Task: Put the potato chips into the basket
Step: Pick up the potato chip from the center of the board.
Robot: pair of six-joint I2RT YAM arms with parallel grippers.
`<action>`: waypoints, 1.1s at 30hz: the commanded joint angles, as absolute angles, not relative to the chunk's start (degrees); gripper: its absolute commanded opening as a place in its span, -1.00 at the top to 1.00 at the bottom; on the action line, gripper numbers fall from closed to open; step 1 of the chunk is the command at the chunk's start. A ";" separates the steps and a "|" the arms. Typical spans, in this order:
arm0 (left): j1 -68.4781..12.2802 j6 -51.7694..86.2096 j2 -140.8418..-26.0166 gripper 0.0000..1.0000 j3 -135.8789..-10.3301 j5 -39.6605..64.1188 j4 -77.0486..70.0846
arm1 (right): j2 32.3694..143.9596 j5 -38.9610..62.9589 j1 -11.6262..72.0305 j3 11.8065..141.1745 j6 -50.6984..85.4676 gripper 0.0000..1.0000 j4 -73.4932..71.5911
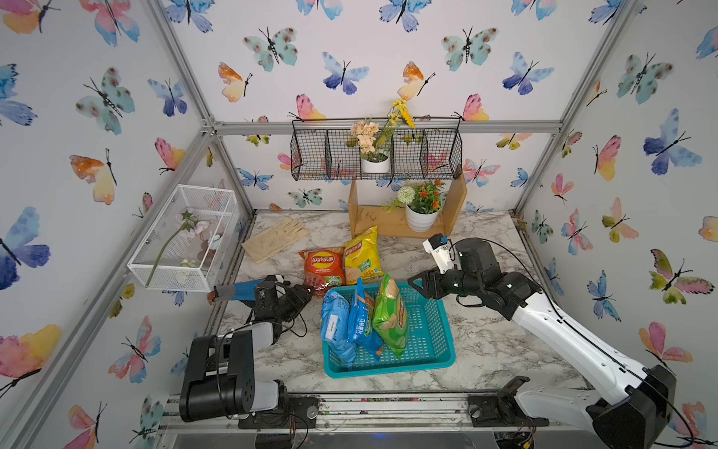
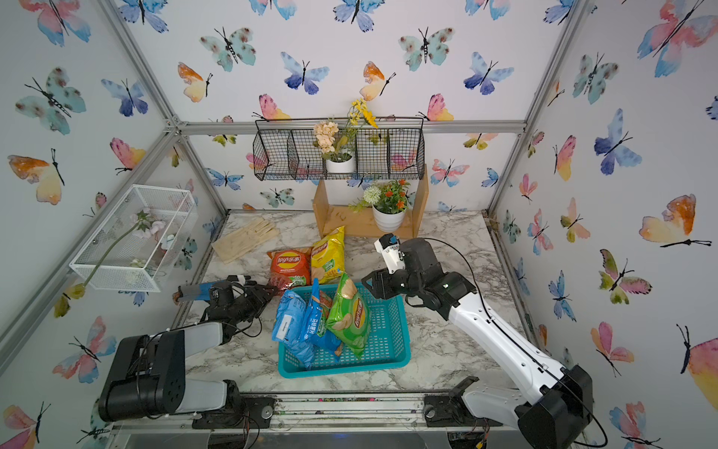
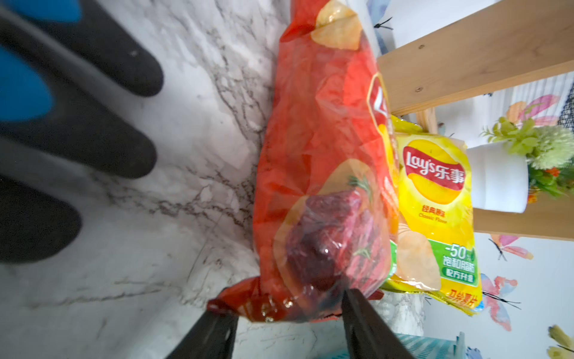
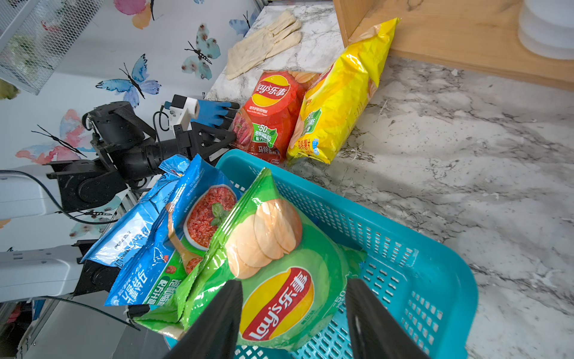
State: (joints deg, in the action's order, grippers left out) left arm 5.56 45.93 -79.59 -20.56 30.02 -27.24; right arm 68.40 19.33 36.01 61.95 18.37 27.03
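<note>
Straddling red bag [image 3: 320, 155] in wrist view only, left pincer [image 3: 289, 303], grip unclear, right pincer [image 4: 295, 283] spread

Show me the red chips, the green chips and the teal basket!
red chips [image 1: 324, 260]: in a top view, on the bag's logo.
green chips [image 4: 279, 264]: in the right wrist view, on the bag's front above the logo.
teal basket [image 1: 425, 334]: in a top view, on its bare floor.

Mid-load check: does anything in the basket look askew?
Yes. The outer blue bag leans out over the rim of the basket, partly outside it. The other blue bag and the green bag stand tilted on edge rather than lying flat.
</note>
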 commanded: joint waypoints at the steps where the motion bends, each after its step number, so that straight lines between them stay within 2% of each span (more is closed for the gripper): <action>1: 5.71 47.34 -81.11 0.42 -20.54 33.19 -31.32 | 68.56 19.79 36.30 63.90 17.67 -0.18 27.41; 2: 5.73 47.55 -81.44 0.65 -20.80 33.49 -31.26 | 68.42 19.65 36.30 63.90 17.60 -0.18 27.55; 3: 5.80 47.55 -81.62 0.79 -21.14 33.84 -31.10 | 68.31 19.60 36.30 63.90 17.58 -0.18 27.61; 5: 5.80 47.40 -81.57 0.99 -21.84 34.23 -30.46 | 68.13 19.43 36.30 63.81 17.40 -0.18 27.88; 15: 5.98 44.00 -72.17 1.00 -27.47 30.11 -15.57 | 68.12 20.07 36.30 64.25 17.23 -0.18 27.90; 16: 5.93 43.73 -71.39 0.74 -27.66 29.48 -14.33 | 68.20 20.17 36.30 64.32 17.23 -0.18 27.82; 17: 5.95 43.68 -70.51 0.33 -27.82 28.33 -12.84 | 68.20 20.26 36.30 64.34 17.23 -0.18 27.78; 18: 5.97 43.39 -69.85 0.06 -27.95 26.47 -11.09 | 68.20 20.38 36.30 64.42 17.31 -0.18 27.73; 21: 5.98 41.24 -69.54 -0.37 -28.48 22.31 -7.21 | 68.12 20.65 36.30 64.68 17.31 -0.18 27.92; 24: 6.69 38.77 -72.99 -0.52 -29.63 21.81 -5.87 | 67.95 20.65 36.30 64.86 17.40 -0.18 28.08; 33: 8.19 33.59 -81.71 -0.66 -33.16 22.27 -7.58 | 68.72 20.44 36.30 65.74 17.49 -0.18 28.88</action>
State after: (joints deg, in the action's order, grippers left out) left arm 7.35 37.08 -80.51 -31.66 23.38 -7.70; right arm 68.42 19.51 36.01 64.01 18.09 28.10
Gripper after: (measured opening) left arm 0.827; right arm 0.589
